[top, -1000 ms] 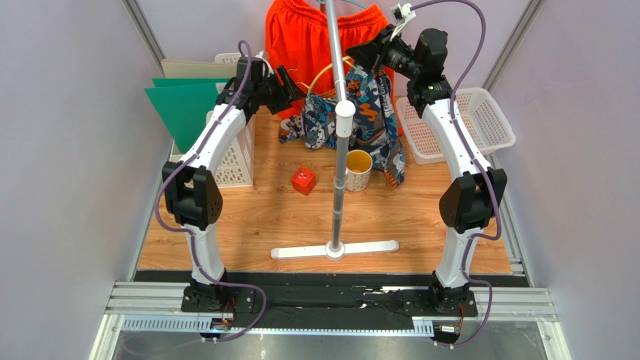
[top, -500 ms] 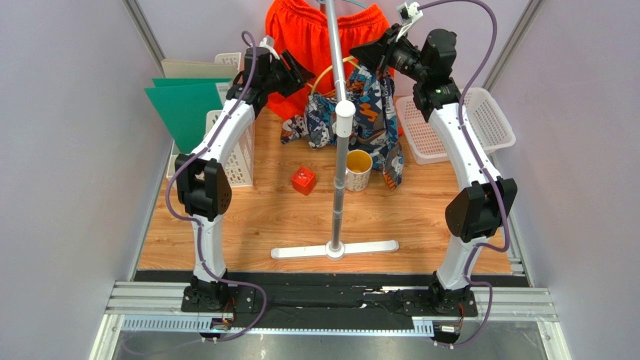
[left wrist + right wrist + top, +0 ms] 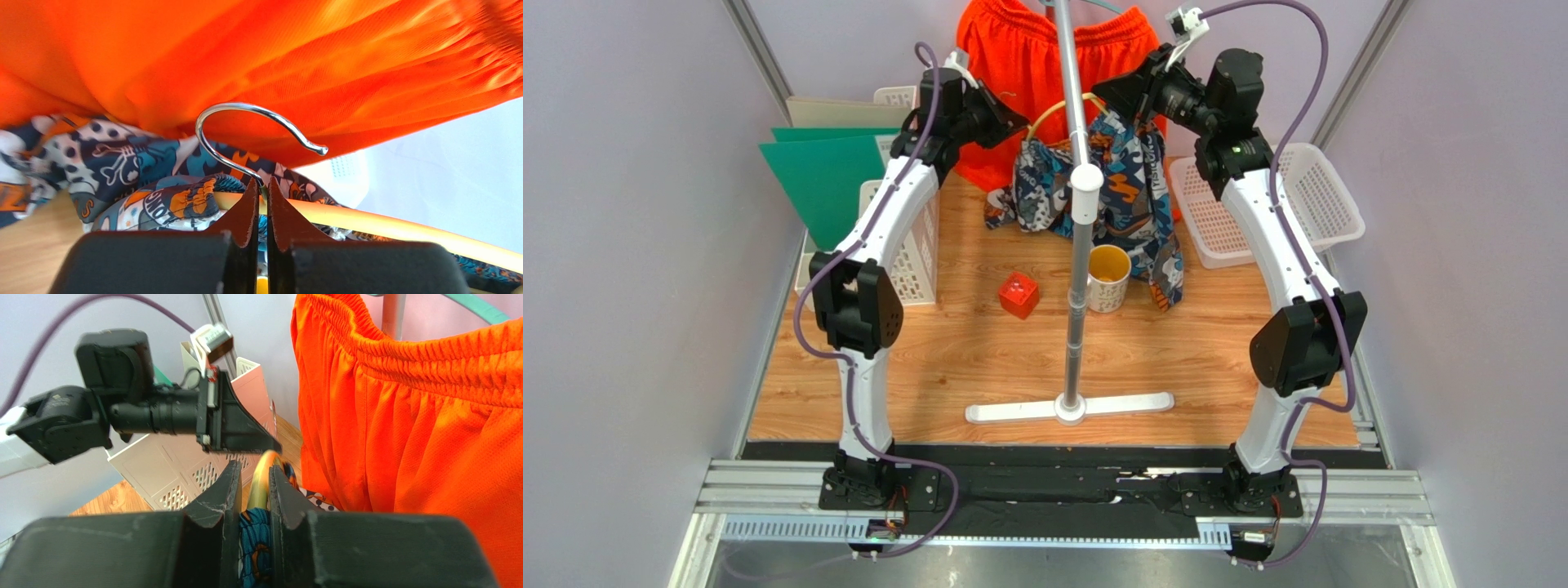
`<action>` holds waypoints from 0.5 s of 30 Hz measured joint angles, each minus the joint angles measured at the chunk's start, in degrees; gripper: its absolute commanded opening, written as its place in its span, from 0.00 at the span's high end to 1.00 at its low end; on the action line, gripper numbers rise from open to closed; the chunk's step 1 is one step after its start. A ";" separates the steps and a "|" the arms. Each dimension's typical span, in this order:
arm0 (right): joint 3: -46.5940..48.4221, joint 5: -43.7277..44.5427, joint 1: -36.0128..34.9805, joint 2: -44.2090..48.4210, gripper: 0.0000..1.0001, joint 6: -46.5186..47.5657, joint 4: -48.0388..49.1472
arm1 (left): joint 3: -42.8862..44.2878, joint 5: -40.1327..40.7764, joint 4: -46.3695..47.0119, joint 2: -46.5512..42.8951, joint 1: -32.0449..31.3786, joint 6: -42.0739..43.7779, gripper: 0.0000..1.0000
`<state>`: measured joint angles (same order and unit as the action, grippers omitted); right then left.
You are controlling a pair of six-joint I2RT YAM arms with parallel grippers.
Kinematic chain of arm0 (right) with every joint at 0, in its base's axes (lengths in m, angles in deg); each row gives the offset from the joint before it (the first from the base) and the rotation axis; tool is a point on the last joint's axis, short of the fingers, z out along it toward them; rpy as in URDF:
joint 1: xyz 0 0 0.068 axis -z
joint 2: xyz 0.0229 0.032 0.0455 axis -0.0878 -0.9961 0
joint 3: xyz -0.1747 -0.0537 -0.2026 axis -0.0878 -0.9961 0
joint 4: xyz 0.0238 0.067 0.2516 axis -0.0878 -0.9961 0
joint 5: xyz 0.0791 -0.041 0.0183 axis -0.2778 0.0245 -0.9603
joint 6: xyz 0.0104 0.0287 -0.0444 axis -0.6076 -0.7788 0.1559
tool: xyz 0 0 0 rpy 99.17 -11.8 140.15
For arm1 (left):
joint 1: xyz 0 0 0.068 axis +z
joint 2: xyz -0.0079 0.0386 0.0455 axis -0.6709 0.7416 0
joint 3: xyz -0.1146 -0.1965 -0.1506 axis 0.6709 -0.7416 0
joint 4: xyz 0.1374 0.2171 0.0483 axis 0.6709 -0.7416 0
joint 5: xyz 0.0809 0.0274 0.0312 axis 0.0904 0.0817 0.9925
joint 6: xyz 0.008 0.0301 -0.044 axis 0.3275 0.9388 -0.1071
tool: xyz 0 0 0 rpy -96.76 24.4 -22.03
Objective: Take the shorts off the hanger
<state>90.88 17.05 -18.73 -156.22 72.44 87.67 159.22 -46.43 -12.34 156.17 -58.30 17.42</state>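
Note:
Plain orange shorts [image 3: 1014, 61] hang from the rack at the back. The printed shorts [image 3: 1118, 184] hang on a yellow hanger [image 3: 1059, 113] in front of them. My left gripper [image 3: 263, 190] is shut on the stem of the hanger's metal hook [image 3: 245, 116], just above the yellow bar [image 3: 380, 222]. The printed cloth [image 3: 123, 177] bunches to its left, under the orange shorts [image 3: 307, 61]. My right gripper [image 3: 253, 474] is shut on the hanger's yellow arm [image 3: 264, 468], with blue printed cloth [image 3: 255, 539] between the fingers. The left gripper [image 3: 239, 432] faces it closely.
The rack's grey pole [image 3: 1078, 221] rises from a white T-shaped base [image 3: 1069, 407]. A yellow cup [image 3: 1108, 276] and a red cube [image 3: 1019, 295] sit under the shorts. White baskets stand at the right [image 3: 1308, 196] and left [image 3: 903, 245], with green folders [image 3: 817, 172].
My left gripper moved up and back to the hanger and closed on the hook's stem. The right arm rose a little, and the printed shorts hang slightly higher.

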 measured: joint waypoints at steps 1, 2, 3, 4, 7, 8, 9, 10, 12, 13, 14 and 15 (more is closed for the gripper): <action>0.00 0.02 0.00 0.00 1.00 0.20 -0.09 | 0.57 0.48 -0.50 -0.22 0.07 1.03 1.00; 0.00 -0.02 0.00 0.00 1.00 0.39 -0.39 | 0.92 1.40 -1.18 -0.83 0.17 2.47 1.00; 0.02 -0.07 -0.07 0.02 1.00 0.59 -0.81 | 1.09 2.23 -1.97 -1.51 0.28 3.85 1.00; 0.00 -0.11 -0.13 0.02 1.00 0.79 -1.22 | 1.42 3.28 -3.13 -2.16 0.35 5.31 1.00; 0.07 -0.39 -0.17 0.02 1.00 1.18 -2.51 | 2.75 6.91 -6.23 -4.04 0.39 8.92 1.00; 0.33 -0.68 -0.22 0.02 1.00 1.33 -3.41 | 3.89 8.48 -7.72 -4.61 0.39 10.27 1.00; 0.44 -0.76 -0.24 -0.02 1.00 1.46 -3.61 | 4.63 9.49 -8.48 -4.74 0.37 10.86 1.00; 1.07 -0.96 -0.33 -0.26 1.00 1.77 -4.33 | 6.19 10.75 -9.68 -4.83 0.37 11.78 1.00; 2.25 -1.05 -0.44 -0.76 1.00 2.49 -4.85 | 9.09 13.31 -11.63 -4.83 0.37 13.00 1.00; 2.67 -1.05 -0.55 -0.92 1.00 2.75 -5.14 | 10.14 14.40 -12.44 -4.83 0.37 13.33 1.00; 3.04 -0.87 -0.70 -1.07 1.00 2.86 -5.29 | 11.23 15.45 -13.33 -4.83 0.37 13.42 1.00; 3.65 -0.55 -0.87 -1.33 1.00 2.95 -5.57 | 12.24 16.72 -14.32 -4.83 0.37 13.42 1.00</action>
<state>94.53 16.50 -19.61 -157.55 75.39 82.09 171.46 -29.71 -26.66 151.34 -57.93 30.84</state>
